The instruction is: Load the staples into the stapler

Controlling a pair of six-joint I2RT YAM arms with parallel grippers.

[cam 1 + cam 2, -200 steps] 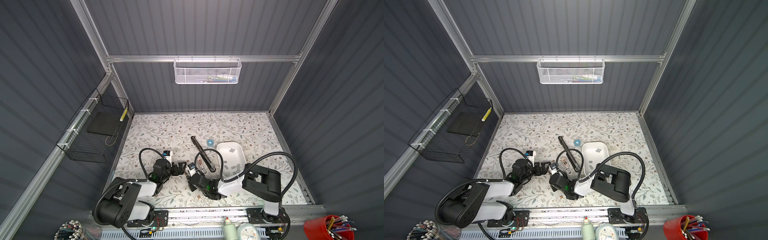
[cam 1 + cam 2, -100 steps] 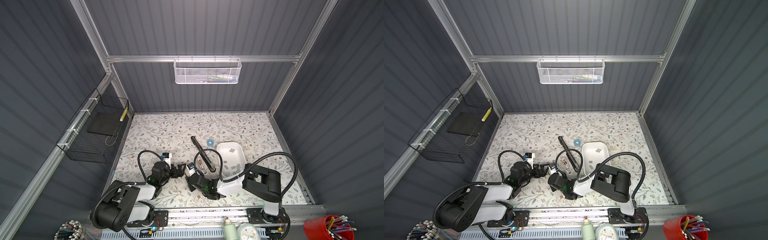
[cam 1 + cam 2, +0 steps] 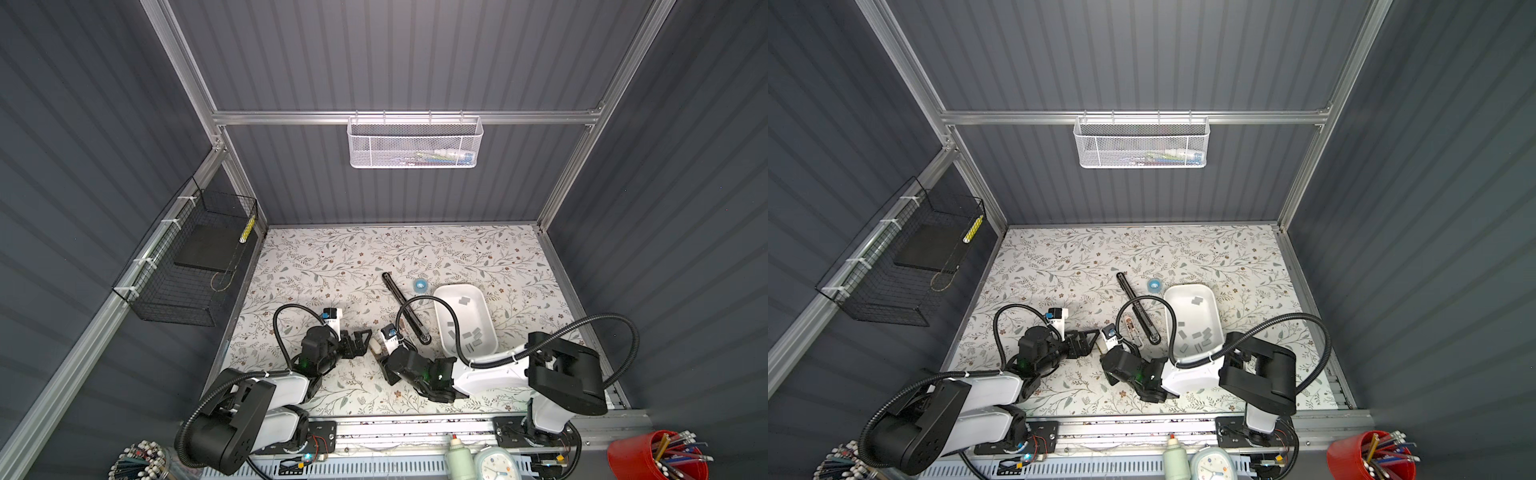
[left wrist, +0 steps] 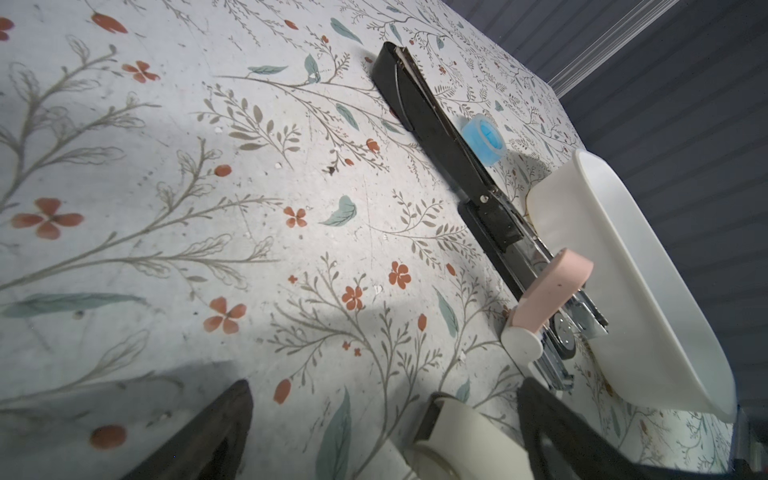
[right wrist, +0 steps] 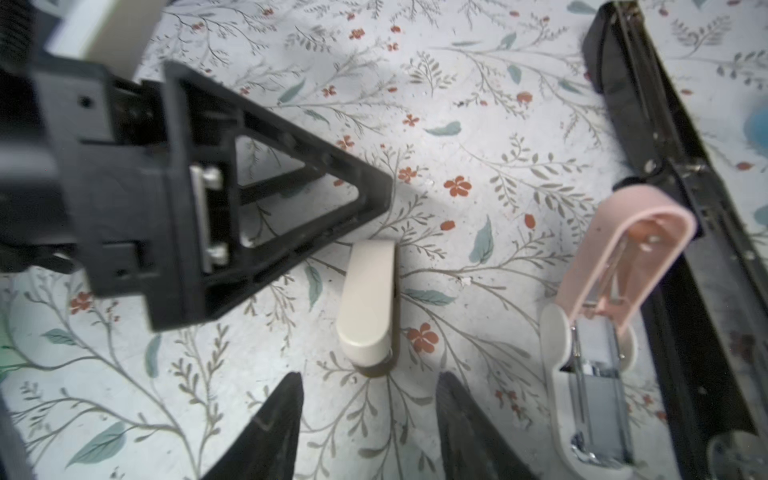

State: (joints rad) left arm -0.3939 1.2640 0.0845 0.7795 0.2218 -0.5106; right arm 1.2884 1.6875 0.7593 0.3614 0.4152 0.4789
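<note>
Staples lie in white tray, tabletop's right half, to the right of right gripper, which is part-open & empty. Left gripper is wide open, farther. Black stapler lies diagonal btw. right gripper and tray.

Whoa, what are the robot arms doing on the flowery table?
Neither arm holds anything. The right gripper has its fingers apart, right at a small cream piece; the left gripper is wide open nearby. The long black stapler and small pink-and-white stapler lie open, and the grey staple strips sit in the white plastic tub.
</note>
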